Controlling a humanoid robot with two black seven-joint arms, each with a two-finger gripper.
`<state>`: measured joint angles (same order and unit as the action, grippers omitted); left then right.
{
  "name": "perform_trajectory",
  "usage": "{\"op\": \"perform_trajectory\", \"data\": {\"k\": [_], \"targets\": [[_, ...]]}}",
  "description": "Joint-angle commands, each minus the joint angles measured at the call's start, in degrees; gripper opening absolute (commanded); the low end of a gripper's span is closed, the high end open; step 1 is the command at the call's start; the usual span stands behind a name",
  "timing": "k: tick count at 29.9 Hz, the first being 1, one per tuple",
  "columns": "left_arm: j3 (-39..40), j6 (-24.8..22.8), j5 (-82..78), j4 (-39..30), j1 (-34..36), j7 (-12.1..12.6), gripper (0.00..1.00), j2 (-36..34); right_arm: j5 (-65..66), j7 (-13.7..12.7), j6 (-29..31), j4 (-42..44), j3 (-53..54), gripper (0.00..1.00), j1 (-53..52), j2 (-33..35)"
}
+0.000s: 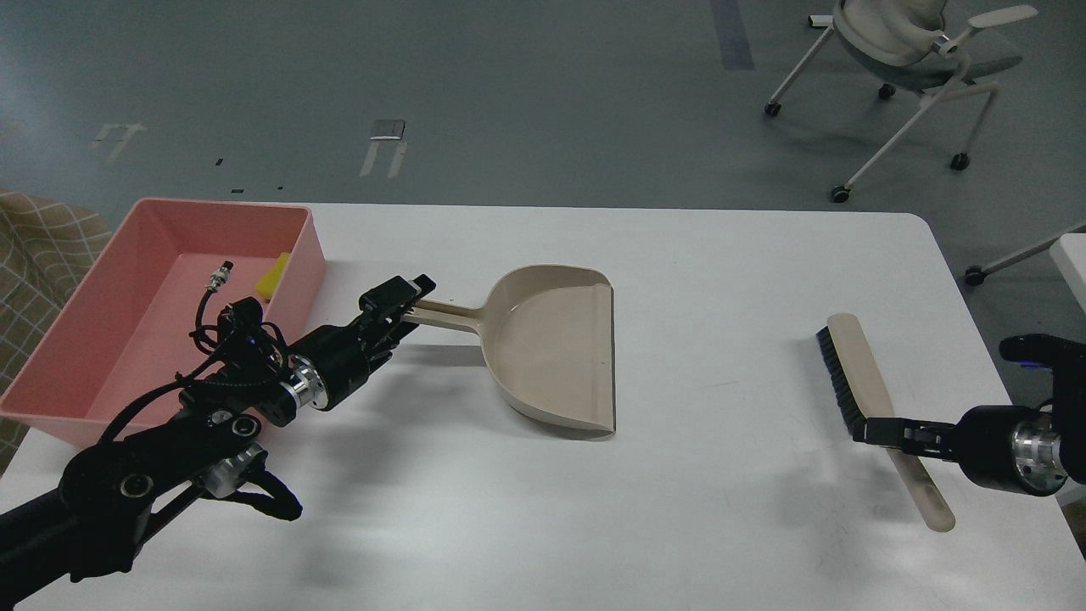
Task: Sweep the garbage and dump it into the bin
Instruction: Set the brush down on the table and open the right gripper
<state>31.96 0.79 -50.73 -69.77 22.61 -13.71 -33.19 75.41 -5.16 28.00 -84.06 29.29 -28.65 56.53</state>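
Observation:
The pink bin (93, 339) stands at the table's left edge. The yellow sponge (273, 278) lies inside it against the right wall. The bread slice is not in view. The beige dustpan (551, 356) lies flat and empty in the middle of the table, handle pointing left. My left gripper (399, 304) is at the end of that handle with its fingers spread around it, open. My right gripper (876, 431) is shut on the handle of the beige brush (848, 365), which angles across the table's right side, bristles facing left.
The white table (721, 255) has its right edge close to my right arm. A white office chair (899, 59) stands on the floor far right. Checked fabric (38, 246) lies left of the bin.

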Motion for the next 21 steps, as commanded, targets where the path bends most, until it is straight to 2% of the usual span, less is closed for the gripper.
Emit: {"op": "perform_trajectory", "data": {"k": [1,3,12,19,21], "targets": [[0.04,-0.18,0.28,-0.36,-0.02,0.08,0.85,-0.99,-0.09,0.06,0.00,-0.05,0.85,0.63,-0.09,0.24],[0.04,-0.27,0.37,-0.36,-0.02,0.08,0.88,-1.44,-0.09,0.15,0.00,-0.05,2.69,0.64,0.00,0.16],[-1.37,-0.18,0.02,-1.33,0.07,-0.27,0.88,-3.63,-0.18,0.15,0.00,-0.14,5.87,0.68,0.00,0.94],[-1.37,-0.18,0.11,-5.37,-0.55,-0.27,0.88,-7.59,-0.36,0.41,0.00,-0.05,9.81,0.70,0.00,3.06],[-1.46,-0.18,0.11,-5.46,-0.72,-0.27,0.88,-8.46,-0.44,0.41,0.00,-0.05,12.00,0.75,0.00,2.97]]}}
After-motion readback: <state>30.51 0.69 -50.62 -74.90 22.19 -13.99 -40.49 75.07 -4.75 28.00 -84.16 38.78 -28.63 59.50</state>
